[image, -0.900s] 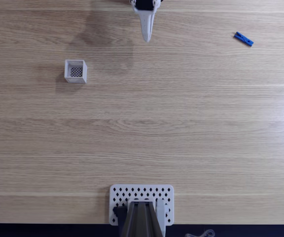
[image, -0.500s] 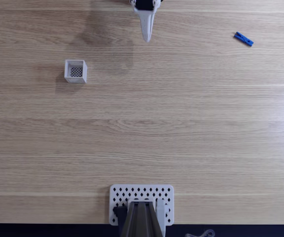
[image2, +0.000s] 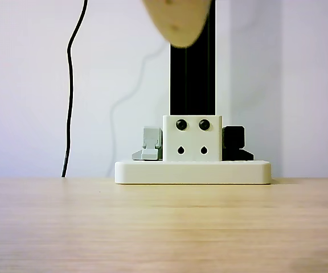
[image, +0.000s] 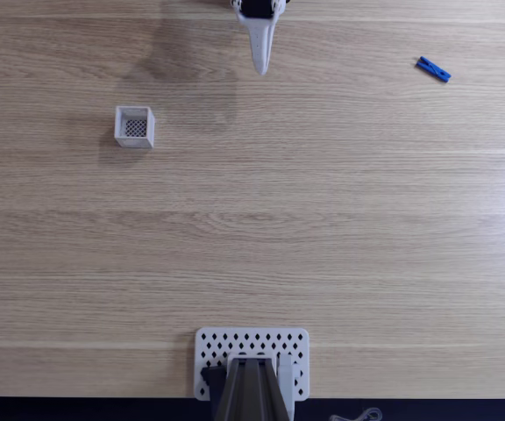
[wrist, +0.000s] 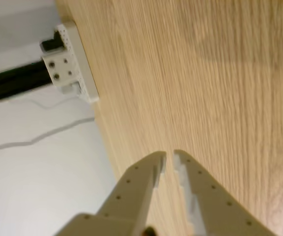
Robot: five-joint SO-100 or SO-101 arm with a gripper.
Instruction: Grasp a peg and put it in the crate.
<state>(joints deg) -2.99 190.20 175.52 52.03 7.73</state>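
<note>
Pale wood-grain desk [image: 252, 228] fills the fixed view from above, and that view lays out both task things: the peg [image: 433, 69], a slim bright-blue bar lying at a slant near the upper right, and the crate [image: 135, 126], a tiny white square box with a dark perforated bottom, open-topped and upright at the upper left. The two are well apart, with bare wood between them. At the top edge, between them, the white claw [image: 260, 63] points down the picture, touching neither. The wrist view gives what the fixed one cannot (the fingertips up close): the two cream fingers [wrist: 142, 183] stand nearly together with a narrow slit between them, gripping nothing, above bare wood. Behind them in that view a white perforated plate [wrist: 80, 64] carries a black post [wrist: 11, 82] against a white wall. The other view looks low along the desk at the same plate [image2: 192, 171], with a white block [image2: 192, 138] at the foot of the post [image2: 192, 79], a thin black cable [image2: 70, 91] hanging at the left, and a blurred cream shape [image2: 176, 20] at the top edge. At the bottom of the fixed view the plate [image: 209, 344] sits at the desk's near edge, far from peg and crate.
</note>
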